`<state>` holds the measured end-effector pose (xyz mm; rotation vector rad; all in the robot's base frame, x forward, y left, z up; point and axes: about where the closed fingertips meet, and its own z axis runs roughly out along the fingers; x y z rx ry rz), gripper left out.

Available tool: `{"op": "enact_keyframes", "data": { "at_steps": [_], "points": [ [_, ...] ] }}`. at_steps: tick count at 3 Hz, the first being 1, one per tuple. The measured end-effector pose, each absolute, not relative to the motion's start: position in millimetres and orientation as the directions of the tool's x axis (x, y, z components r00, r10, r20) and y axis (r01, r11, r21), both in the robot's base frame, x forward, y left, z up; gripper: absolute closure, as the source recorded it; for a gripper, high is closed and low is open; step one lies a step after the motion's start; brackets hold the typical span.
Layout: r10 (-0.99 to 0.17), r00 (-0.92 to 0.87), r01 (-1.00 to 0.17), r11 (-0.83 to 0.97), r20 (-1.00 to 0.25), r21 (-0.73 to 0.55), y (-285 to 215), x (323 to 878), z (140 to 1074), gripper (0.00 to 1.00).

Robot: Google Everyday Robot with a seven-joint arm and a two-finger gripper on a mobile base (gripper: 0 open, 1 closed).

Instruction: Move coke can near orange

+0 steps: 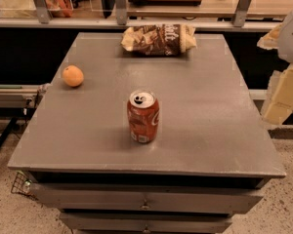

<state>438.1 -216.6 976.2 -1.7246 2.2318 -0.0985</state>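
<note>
The coke can (143, 116) stands upright near the middle of the grey table (210, 130), its silver top with pull tab facing up. The orange (73, 75) lies on the table's left side, well apart from the can, to its left and further back. My gripper (282, 94) shows as pale cream-coloured parts at the right edge of the view, beyond the table's right edge and far from the can. It holds nothing that I can see.
A brown crinkled chip bag (158, 39) lies at the table's far edge. Behind the table runs a shelf with metal posts (120, 6). Drawers (146, 201) are below the tabletop's front edge.
</note>
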Motion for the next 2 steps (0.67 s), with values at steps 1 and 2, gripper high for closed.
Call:
{"op": "enact_keyframes", "data": {
  "at_steps": [1,2],
  "points": [
    [-0.952,-0.221,-0.930,0.271,-0.211,-0.248,-216,439,977,0.00],
    [-0.936,-0.224,-0.934,0.286,-0.272,-0.215,-205,442,963,0.00]
  ]
}}
